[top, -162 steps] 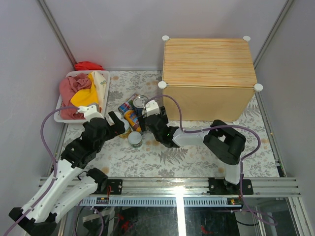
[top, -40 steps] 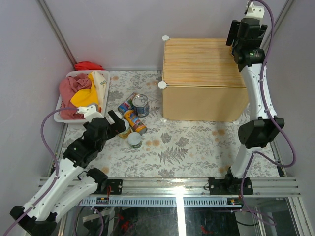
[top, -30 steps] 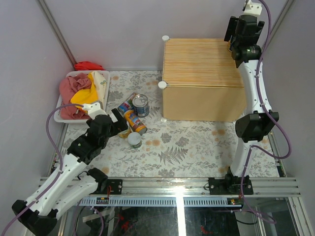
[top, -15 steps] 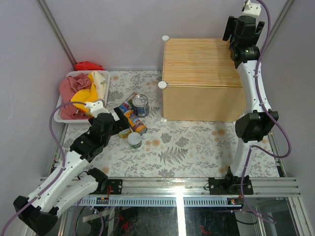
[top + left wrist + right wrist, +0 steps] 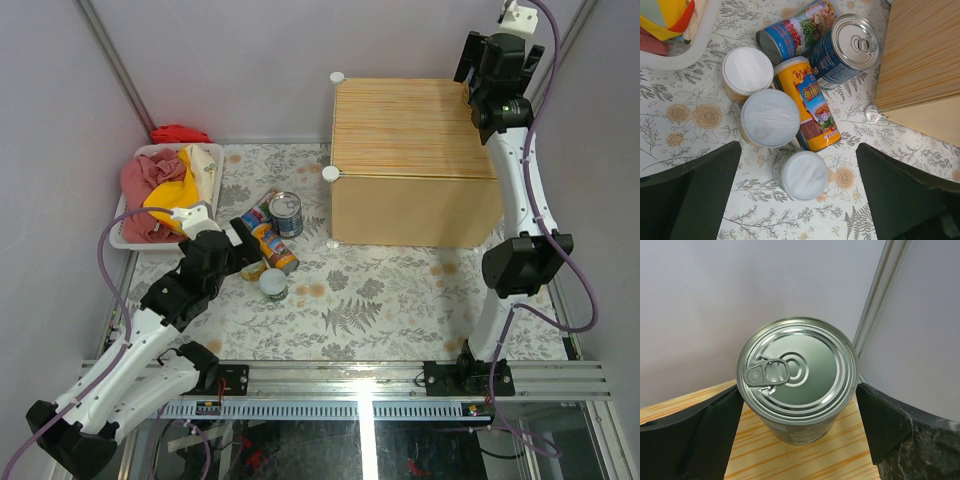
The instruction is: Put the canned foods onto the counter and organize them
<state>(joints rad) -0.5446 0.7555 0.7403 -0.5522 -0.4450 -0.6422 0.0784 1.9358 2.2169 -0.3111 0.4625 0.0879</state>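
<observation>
The counter (image 5: pixel 410 130) stands at the back right. My right gripper (image 5: pixel 497 75) hovers over its far right corner, hiding the tin in the top view. In the right wrist view a silver-topped tin (image 5: pixel 800 375) stands upright on the wood (image 5: pixel 790 457), with my open right gripper (image 5: pixel 800 387) flanking it closely. On the mat lie the other cans: a blue tin (image 5: pixel 847 47), a lying blue-labelled can (image 5: pixel 795 30), an orange-yellow can (image 5: pixel 812 112), two white-lidded jars (image 5: pixel 747 70), and a short pale-lidded can (image 5: pixel 802 175). My left gripper (image 5: pixel 799 144) is open above them.
A white basket (image 5: pixel 213 185) with red and yellow cloths sits at the left; a red cloth (image 5: pixel 180 133) lies behind it. A white knob (image 5: pixel 871 112) marks the counter's near left foot. Grey walls close in on three sides.
My right arm has carried a silver-topped tin from the pile up to the counter's far right corner. My left gripper has edged forward over the cans.
</observation>
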